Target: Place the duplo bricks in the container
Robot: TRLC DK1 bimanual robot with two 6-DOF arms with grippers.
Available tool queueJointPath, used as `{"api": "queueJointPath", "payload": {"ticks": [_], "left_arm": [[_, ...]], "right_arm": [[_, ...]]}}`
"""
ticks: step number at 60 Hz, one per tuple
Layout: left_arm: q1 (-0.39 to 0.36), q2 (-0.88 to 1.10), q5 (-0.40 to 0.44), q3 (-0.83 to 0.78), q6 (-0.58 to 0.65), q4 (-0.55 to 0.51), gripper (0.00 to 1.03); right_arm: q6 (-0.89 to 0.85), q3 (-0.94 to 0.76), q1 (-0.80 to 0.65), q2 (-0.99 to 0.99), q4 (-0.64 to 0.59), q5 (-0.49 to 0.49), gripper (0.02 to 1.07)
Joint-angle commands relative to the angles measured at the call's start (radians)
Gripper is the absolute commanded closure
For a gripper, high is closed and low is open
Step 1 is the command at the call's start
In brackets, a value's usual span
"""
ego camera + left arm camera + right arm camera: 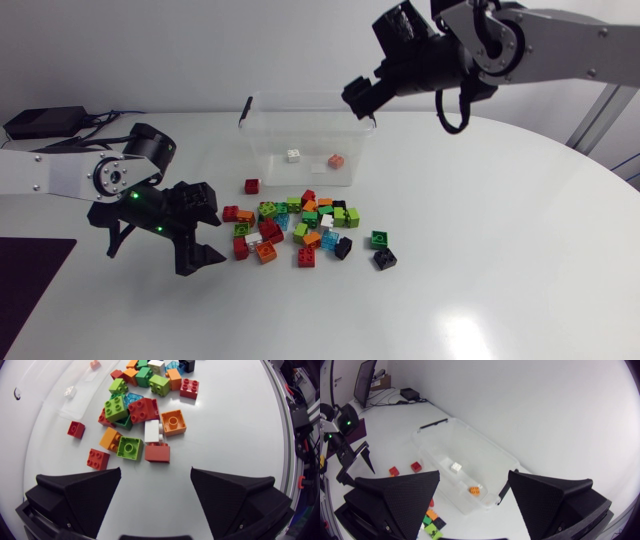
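Duplo bricks (300, 225) in red, green, orange, white and black lie heaped mid-desk (480, 280). Left pincer (205, 228), the nearer one, sits at the heap's nine o'clock with fingers wide apart and empty. A coral brick (157, 453) lies just ahead of it. Clear container (262, 135), holding two bricks, stands at twelve o'clock. Right pincer (360, 98) hovers above its rim, fingers apart.

White table (480, 260); black box (45, 121) with cables (104, 117) at far-left edge; dark maroon mat (30, 290) at near-left corner.
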Motion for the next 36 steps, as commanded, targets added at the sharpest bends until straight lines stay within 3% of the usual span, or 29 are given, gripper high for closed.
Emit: {"api": "queueJointPath", "payload": {"ticks": [1,21,36], "left_arm": [[0.008,0.056,0.022,-0.025,0.076,-0.008,0.07],[-0.041,0.162,0.028,-0.020,0.096,0.006,0.12],[-0.047,0.185,0.047,-0.009,0.086,0.036,0.12]], "right_arm": [[-0.027,-0.108,-0.016,-0.054,-0.016,-0.015,0.06],[-0.066,-0.377,-0.084,-0.171,0.027,-0.051,0.06],[-0.076,-0.472,-0.088,-0.189,0.050,-0.053,0.06]]}}
